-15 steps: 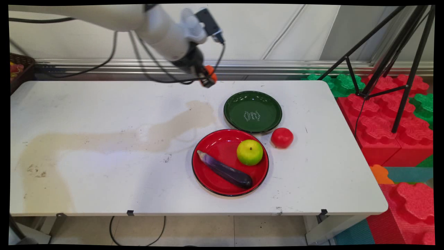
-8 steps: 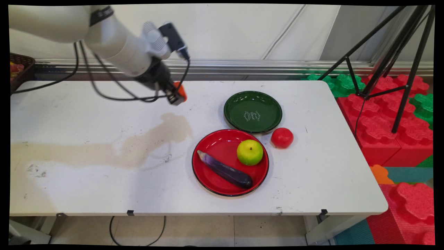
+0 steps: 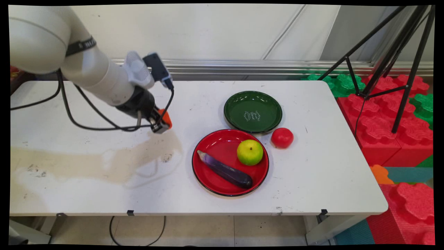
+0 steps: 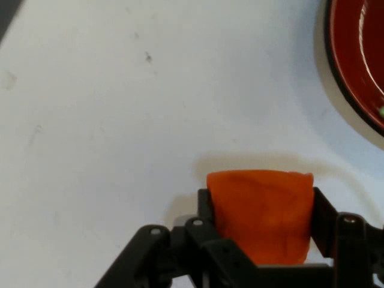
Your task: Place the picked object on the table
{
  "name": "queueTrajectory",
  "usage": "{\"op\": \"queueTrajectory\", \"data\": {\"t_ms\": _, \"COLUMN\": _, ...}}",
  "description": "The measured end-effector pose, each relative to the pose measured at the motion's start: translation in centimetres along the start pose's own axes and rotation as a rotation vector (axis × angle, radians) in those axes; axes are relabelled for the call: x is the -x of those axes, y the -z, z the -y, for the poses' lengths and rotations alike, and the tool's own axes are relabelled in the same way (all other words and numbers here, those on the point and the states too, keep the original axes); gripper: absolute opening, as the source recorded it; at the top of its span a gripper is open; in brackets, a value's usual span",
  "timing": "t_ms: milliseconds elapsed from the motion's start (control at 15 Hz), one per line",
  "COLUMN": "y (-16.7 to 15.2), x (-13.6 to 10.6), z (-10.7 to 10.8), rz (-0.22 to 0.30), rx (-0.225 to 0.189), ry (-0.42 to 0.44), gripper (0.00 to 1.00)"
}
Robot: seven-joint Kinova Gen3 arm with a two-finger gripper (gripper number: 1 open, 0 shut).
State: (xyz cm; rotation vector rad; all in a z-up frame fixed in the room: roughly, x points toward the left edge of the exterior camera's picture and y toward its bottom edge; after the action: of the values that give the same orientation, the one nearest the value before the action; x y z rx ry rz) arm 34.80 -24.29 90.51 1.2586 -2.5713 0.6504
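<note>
A: Starting with the main view: where is the gripper?

B: Above the white table, left of centre, at about nine o'clock from the red plate. Its jaws are clamped on a small orange object, held off the table surface.

A: What lies around it?

B: The red plate carries a purple eggplant lying slantwise and a green apple at roughly two o'clock within the plate, apart from the eggplant. A green plate sits at twelve o'clock from the red one, their rims nearly touching. A red tomato rests on the table at three o'clock from the apple, just outside the red plate's rim. All of these are well apart from the gripper. Black cables hang from the arm.

A: And the hand view?

B: The orange object fills the space between the two black fingers, which press on it from both sides. White table shows beyond it, with the object's shadow just behind. An arc of the red plate shows at about two o'clock in the corner, well apart from the held object.
</note>
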Motion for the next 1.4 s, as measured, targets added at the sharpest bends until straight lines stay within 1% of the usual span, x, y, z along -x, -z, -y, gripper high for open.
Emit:
{"op": "queueTrajectory", "data": {"t_ms": 267, "y": -1.4, "x": 1.1, "z": -1.8, "rz": 0.031, "rx": 0.029, "ry": 0.011, "gripper": 0.00}}
{"op": "queueTrajectory", "data": {"t_ms": 600, "y": -3.5, "x": 1.8, "z": -3.3, "rz": 0.056, "rx": 0.052, "ry": 0.015, "gripper": 0.00}}
{"op": "queueTrajectory", "data": {"t_ms": 1000, "y": -6.1, "x": 2.4, "z": -4.1, "rz": 0.073, "rx": 0.066, "ry": -0.001, "gripper": 0.00}}
{"op": "queueTrajectory", "data": {"t_ms": 1333, "y": -7.5, "x": 2.8, "z": -4.2, "rz": 0.073, "rx": 0.074, "ry": -0.022, "gripper": 0.00}}
{"op": "queueTrajectory", "data": {"t_ms": 1400, "y": -7.6, "x": 3.0, "z": -4.2, "rz": 0.073, "rx": 0.075, "ry": -0.027, "gripper": 1.00}}
